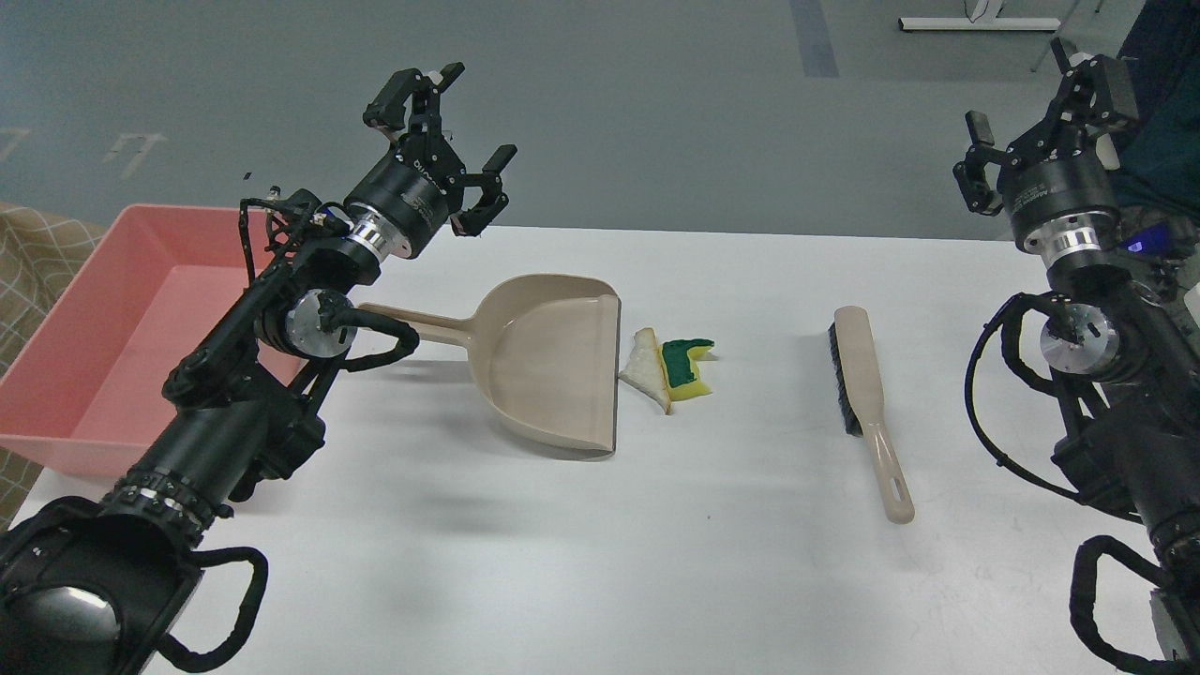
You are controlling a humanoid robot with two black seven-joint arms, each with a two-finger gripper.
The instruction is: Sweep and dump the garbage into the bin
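Nothing is swept yet: on the white tabletop (581,562) the brush (867,403) lies untouched at 3 o'clock of the garbage (670,367), which sits just off the dustpan (553,361) lip. Farther back, the left gripper (448,150) and right gripper (1036,112) hover with jaws spread wide, holding nothing. The pink bin (66,375) waits at 9 o'clock, nothing visible inside it.

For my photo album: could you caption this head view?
Both grippers, left and right, open above dustpan, scraps, brush, pink bin.

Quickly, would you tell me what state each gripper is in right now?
Left gripper: open, holding nothing.
Right gripper: open, holding nothing.
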